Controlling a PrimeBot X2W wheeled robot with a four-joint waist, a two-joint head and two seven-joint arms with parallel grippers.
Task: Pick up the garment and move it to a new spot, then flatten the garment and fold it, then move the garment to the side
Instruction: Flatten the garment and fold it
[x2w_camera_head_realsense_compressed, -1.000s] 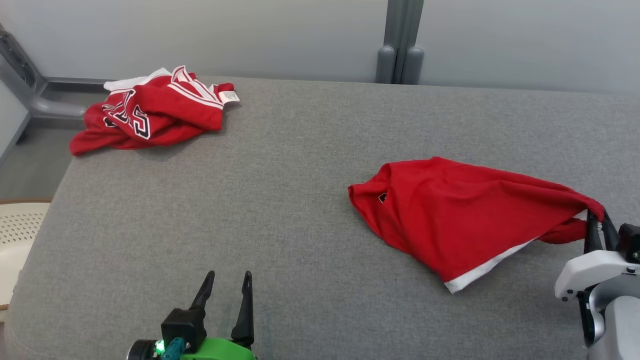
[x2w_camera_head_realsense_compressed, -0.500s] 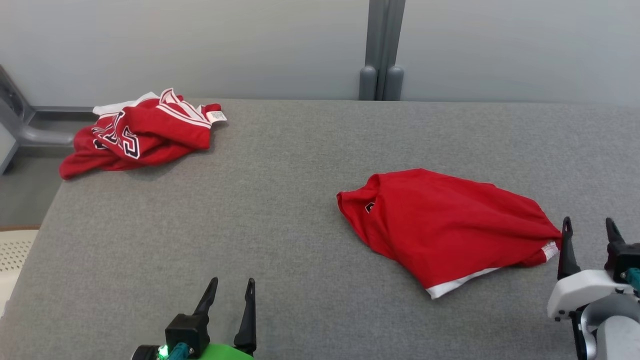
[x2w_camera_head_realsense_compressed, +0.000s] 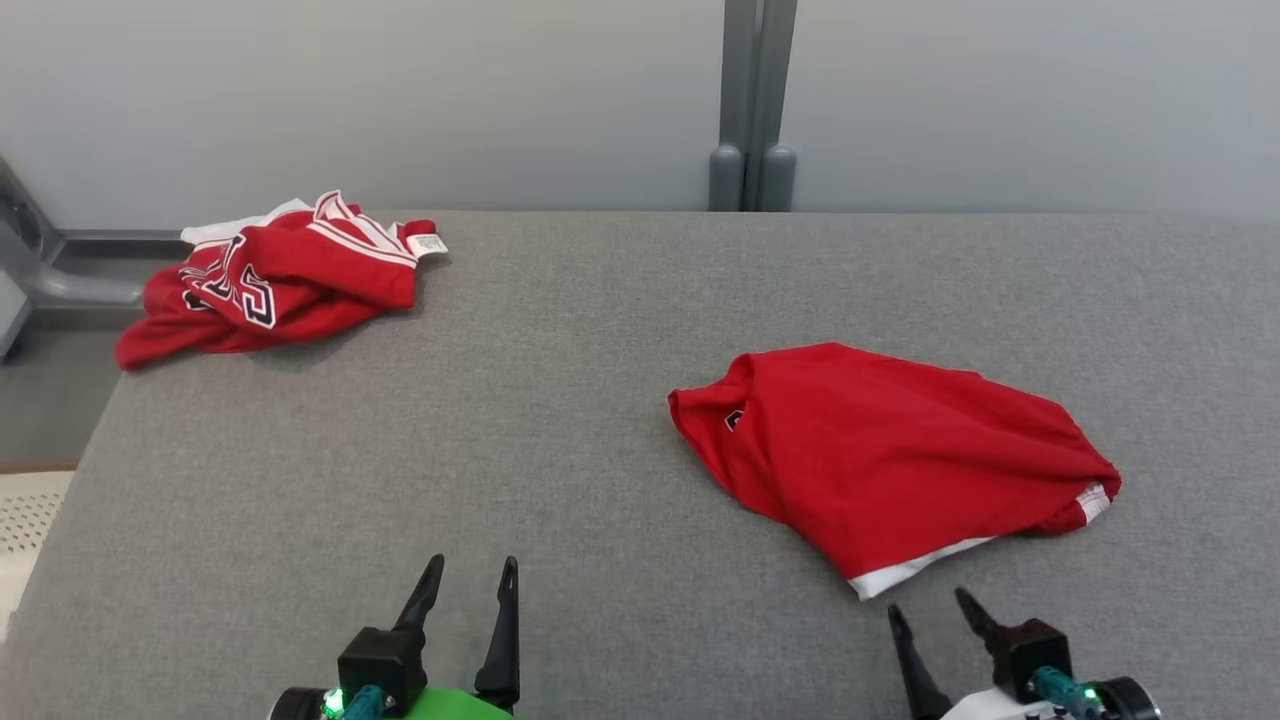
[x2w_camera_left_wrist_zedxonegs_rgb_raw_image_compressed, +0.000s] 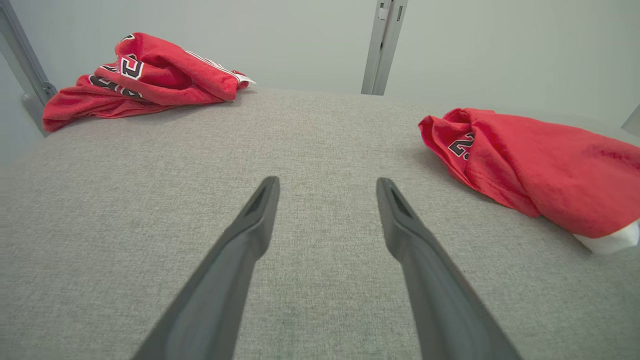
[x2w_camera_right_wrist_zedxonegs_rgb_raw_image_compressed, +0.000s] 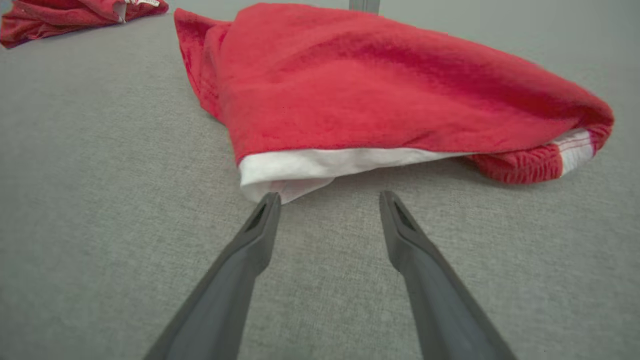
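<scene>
Although the garment (x2w_camera_head_realsense_compressed: 890, 460) lies on the bench (x2w_camera_head_realsense_compressed: 560, 420) just ahead of the released right end effector (x2w_camera_head_realsense_compressed: 928, 602) — left end effector (x2w_camera_head_realsense_compressed: 473, 560) also released — it looks bunched: flattening, folding, moving aside remain.

Left end effector (x2w_camera_left_wrist_zedxonegs_rgb_raw_image_compressed: 327, 181) spread — red garment (x2w_camera_left_wrist_zedxonegs_rgb_raw_image_compressed: 540, 160) right, apparently bunched.

The garment (x2w_camera_head_realsense_compressed: 890, 460) is soft, matt red cloth with a plain white hem; the bench (x2w_camera_head_realsense_compressed: 560, 400) wears a coarse, matt grey woven cover. The left gripper (x2w_camera_head_realsense_compressed: 474, 562) and right gripper (x2w_camera_head_realsense_compressed: 928, 602) have smooth, dull dark fingers that look plastic.
</scene>
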